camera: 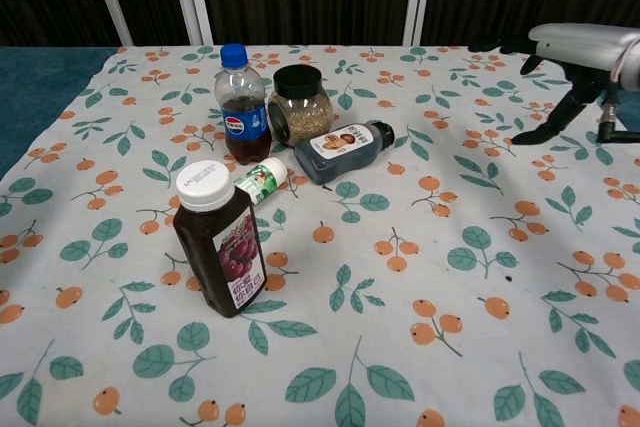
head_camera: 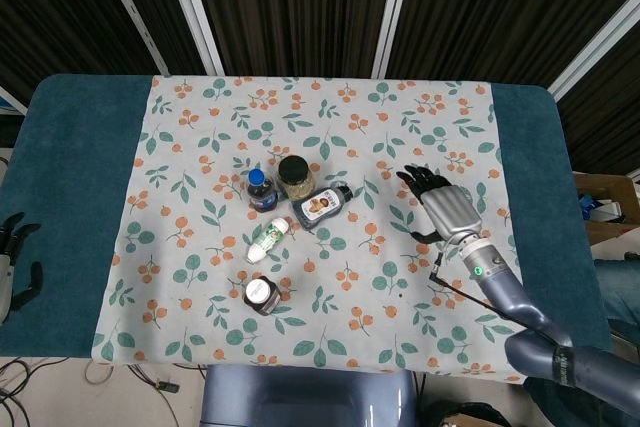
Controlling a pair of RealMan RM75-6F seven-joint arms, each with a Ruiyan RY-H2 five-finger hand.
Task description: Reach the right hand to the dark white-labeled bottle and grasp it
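The dark bottle with a white label (head_camera: 322, 205) lies on its side near the middle of the flowered cloth, cap toward the right; the chest view shows this bottle (camera: 340, 150) too. My right hand (head_camera: 440, 205) hovers over the cloth well to the right of it, fingers apart and stretched toward the bottle, holding nothing. In the chest view the right hand (camera: 560, 47) enters from the upper right edge, above the table. My left hand (head_camera: 10, 257) hovers over the table's left end, fingers apart and empty.
A blue-capped cola bottle (head_camera: 261, 189) and a black-lidded jar (head_camera: 295, 176) stand just behind the dark bottle. A small white-and-green bottle (head_camera: 268, 240) lies in front of it. A white-capped juice bottle (head_camera: 262, 295) stands nearer the front edge.
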